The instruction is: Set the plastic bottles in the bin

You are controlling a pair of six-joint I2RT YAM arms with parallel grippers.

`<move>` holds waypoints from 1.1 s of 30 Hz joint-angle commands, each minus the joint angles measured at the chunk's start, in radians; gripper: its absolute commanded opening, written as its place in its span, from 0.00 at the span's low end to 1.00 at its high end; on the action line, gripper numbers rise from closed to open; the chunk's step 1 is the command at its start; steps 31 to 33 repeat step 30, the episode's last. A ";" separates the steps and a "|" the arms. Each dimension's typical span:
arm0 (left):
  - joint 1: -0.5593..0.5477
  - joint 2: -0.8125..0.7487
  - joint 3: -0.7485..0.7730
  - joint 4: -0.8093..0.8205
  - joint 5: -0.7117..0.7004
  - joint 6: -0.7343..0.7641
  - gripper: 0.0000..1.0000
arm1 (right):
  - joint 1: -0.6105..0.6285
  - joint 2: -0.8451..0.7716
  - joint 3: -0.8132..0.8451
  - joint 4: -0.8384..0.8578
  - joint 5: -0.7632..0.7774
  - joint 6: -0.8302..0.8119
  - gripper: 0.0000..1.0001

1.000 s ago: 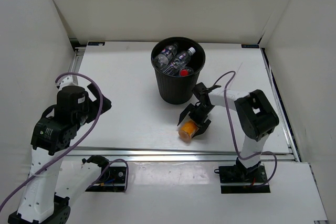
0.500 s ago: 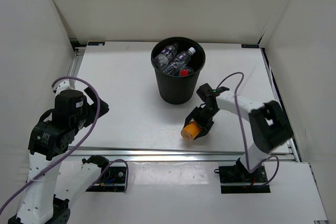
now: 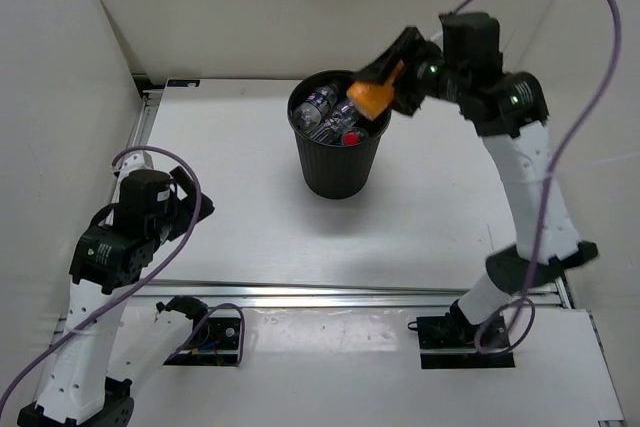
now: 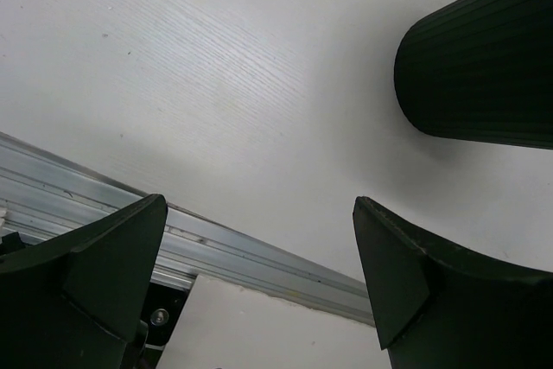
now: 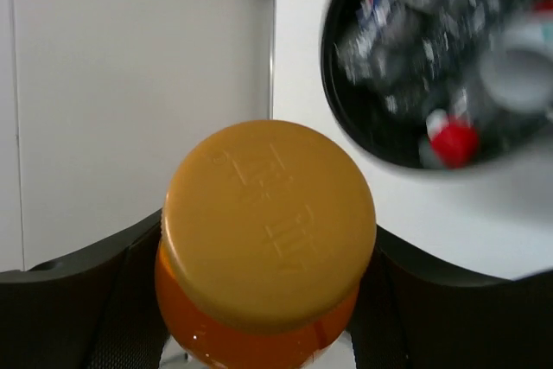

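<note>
My right gripper (image 3: 378, 87) is raised over the right rim of the black bin (image 3: 338, 162) and is shut on the stubby orange bottle (image 3: 371, 97). In the right wrist view the orange bottle (image 5: 263, 244) fills the space between the fingers, cap toward the camera, with the bin (image 5: 341, 101) off to the upper right. Several plastic bottles (image 3: 338, 117) lie inside the bin, among them a red-capped one (image 5: 452, 140). My left gripper (image 3: 190, 202) hangs open with nothing in it over the left part of the table; its view shows the bin's ribbed wall (image 4: 484, 66).
An aluminium rail (image 3: 350, 293) runs along the table's near edge, also seen in the left wrist view (image 4: 216, 244). White walls enclose the table on the left, back and right. The right arm's purple cable (image 3: 560, 7) arcs high above the back right.
The right gripper closed on the orange bottle on the table in front of the bin, then lifted it up and back to above the bin's right rim. The left arm shifted slightly.
</note>
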State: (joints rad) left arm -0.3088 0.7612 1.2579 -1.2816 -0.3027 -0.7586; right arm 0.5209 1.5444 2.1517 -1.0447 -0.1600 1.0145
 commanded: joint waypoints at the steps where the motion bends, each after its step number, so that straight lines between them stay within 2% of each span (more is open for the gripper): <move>1: 0.002 -0.003 -0.034 0.071 0.023 0.036 1.00 | -0.036 0.261 0.192 -0.057 -0.016 -0.155 0.39; 2: 0.002 -0.003 -0.047 0.085 0.024 0.047 1.00 | -0.036 0.299 0.248 -0.045 -0.016 -0.166 0.46; 4: 0.002 0.006 -0.048 0.097 0.034 0.047 1.00 | -0.058 0.358 0.223 -0.015 -0.035 -0.166 0.63; 6: 0.002 0.018 -0.048 0.097 0.022 0.047 1.00 | -0.071 0.370 0.154 0.035 -0.102 -0.175 0.69; 8: 0.002 0.027 -0.037 0.097 0.013 0.056 1.00 | -0.081 0.385 0.154 0.035 -0.111 -0.175 0.86; 9: 0.002 0.027 -0.037 0.085 0.013 0.056 1.00 | -0.081 0.385 0.163 0.023 -0.111 -0.185 1.00; 13: 0.002 0.006 -0.037 0.062 -0.015 0.056 1.00 | -0.081 0.271 0.130 0.047 -0.047 -0.211 1.00; 18: 0.002 -0.030 -0.057 0.062 -0.044 0.035 1.00 | -0.146 0.125 0.106 0.034 -0.085 -0.255 1.00; 20: 0.002 -0.030 -0.078 0.053 -0.087 0.022 1.00 | -0.174 0.073 0.061 -0.009 -0.085 -0.284 1.00; 22: 0.002 -0.030 -0.090 0.025 -0.125 -0.005 1.00 | -0.202 0.011 -0.068 -0.031 -0.075 -0.295 1.00; 25: 0.002 0.010 -0.091 -0.021 -0.235 -0.053 1.00 | -0.257 -0.070 -0.240 -0.031 -0.075 -0.295 1.00; 28: 0.002 0.038 -0.091 -0.054 -0.415 -0.088 1.00 | -0.289 -0.135 -0.309 -0.031 -0.053 -0.295 1.00; 29: 0.002 0.038 -0.091 -0.074 -0.582 -0.129 1.00 | -0.298 -0.144 -0.320 -0.031 -0.041 -0.295 1.00; 30: 0.002 0.038 -0.144 -0.088 -0.667 -0.187 1.00 | -0.298 -0.144 -0.320 -0.043 -0.041 -0.295 1.00; 33: 0.002 0.038 -0.144 -0.088 -0.667 -0.187 1.00 | -0.298 -0.144 -0.320 -0.043 -0.041 -0.295 1.00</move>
